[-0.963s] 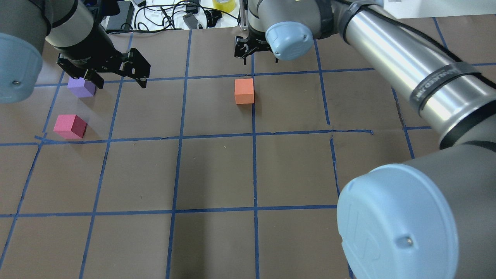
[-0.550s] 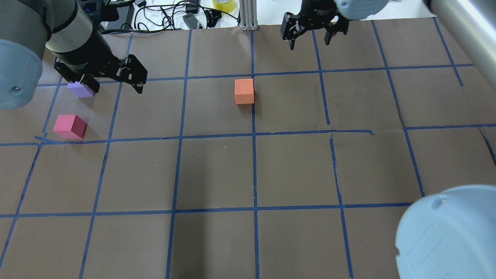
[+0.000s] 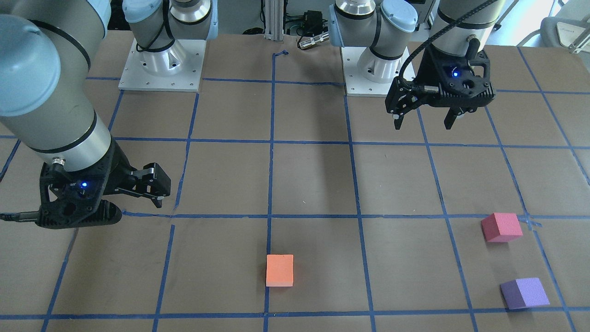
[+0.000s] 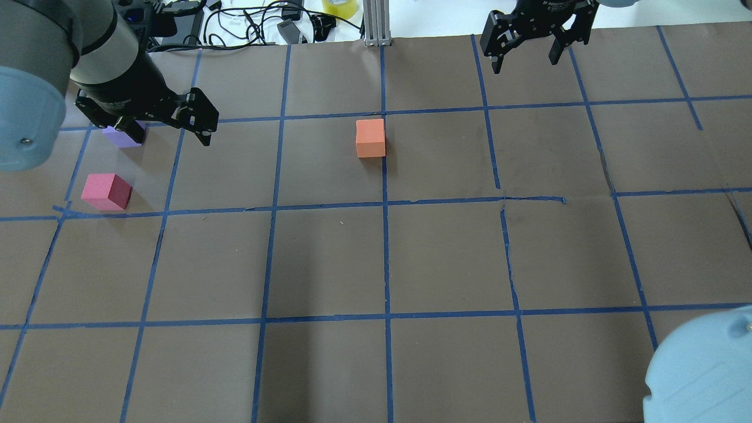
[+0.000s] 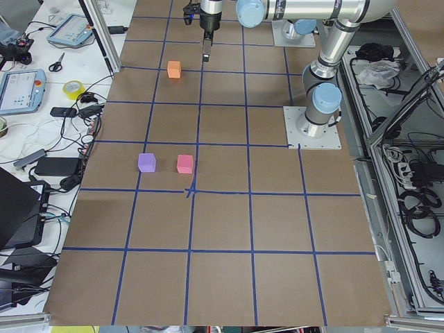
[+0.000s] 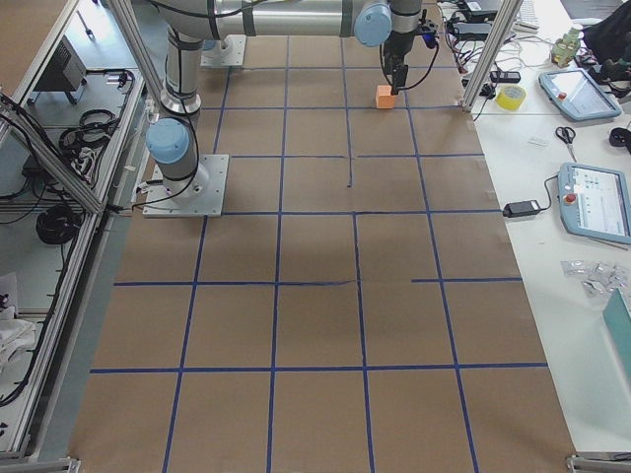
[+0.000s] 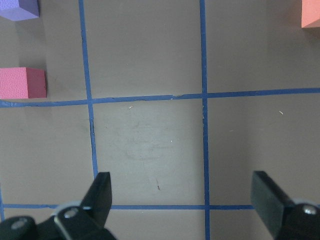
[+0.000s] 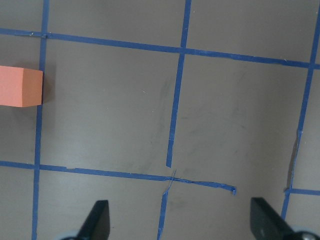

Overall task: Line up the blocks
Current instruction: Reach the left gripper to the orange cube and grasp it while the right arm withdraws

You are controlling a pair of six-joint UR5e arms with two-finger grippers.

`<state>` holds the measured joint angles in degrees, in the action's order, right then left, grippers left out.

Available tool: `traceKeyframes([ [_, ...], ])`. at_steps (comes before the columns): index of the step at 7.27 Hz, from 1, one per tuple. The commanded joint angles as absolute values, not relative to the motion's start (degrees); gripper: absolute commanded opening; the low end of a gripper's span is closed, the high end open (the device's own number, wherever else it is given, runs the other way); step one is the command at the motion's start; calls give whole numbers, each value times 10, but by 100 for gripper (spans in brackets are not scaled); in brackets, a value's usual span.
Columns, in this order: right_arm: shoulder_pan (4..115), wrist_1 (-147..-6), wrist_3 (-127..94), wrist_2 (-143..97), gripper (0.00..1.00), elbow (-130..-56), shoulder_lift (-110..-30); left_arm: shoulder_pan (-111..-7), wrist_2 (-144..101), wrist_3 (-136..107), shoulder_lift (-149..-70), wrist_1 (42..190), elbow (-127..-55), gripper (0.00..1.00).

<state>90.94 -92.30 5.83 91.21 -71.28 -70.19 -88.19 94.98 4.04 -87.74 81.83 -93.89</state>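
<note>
Starting at the left side of the table [image 4: 446,258], the left gripper [image 4: 168,130] hangs high with its jaws spread wide and nothing between them. It has only edged sideways over the last second, so that in the overhead view it now covers most of the purple block [image 3: 524,293]. That block lies on the left half, close to the far edge. The pink-red block [image 4: 106,191] sits just beside it, one step nearer the robot. Both rest flat on the table and have not moved.

Further right, the orange block [image 4: 371,138] stands alone about midway along the far edge, well apart from the other two. It is also where it was.

The big change is at the right. The right gripper [image 4: 526,61], a second ago poised just behind the orange block, has swung off along the far edge toward the right corner. It is wide open and empty.

That retreat probably leaves the orange block as the fixed end of the line. No line exists yet: the pink-red block sits out of row and the gap to orange is wide, so the remaining moves likely fall to the left arm.
</note>
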Motion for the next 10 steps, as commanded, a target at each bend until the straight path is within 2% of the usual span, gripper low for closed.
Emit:
traceKeyframes([
  [1, 911, -911, 62, 911, 100, -756, -762, -877, 952, 43, -888, 818, -912, 100],
  [2, 910, -918, 53, 904, 100, -812, -795, -874, 945, 45, -891, 818, -871, 100],
  [3, 905, -924, 60, 901, 100, -831, -801, -878, 940, 47, -916, 826, -846, 100],
  [5, 904, -935, 61, 903, 100, -831, -802, -917, 861, -5, -993, 763, -834, 100],
  [7, 906, -937, 52, 911, 100, -841, -814, -976, 860, -82, -1104, 656, -817, 100],
  [10, 908, -935, 57, 905, 100, -865, -846, -1021, 858, -177, -1238, 592, -788, 100],
])
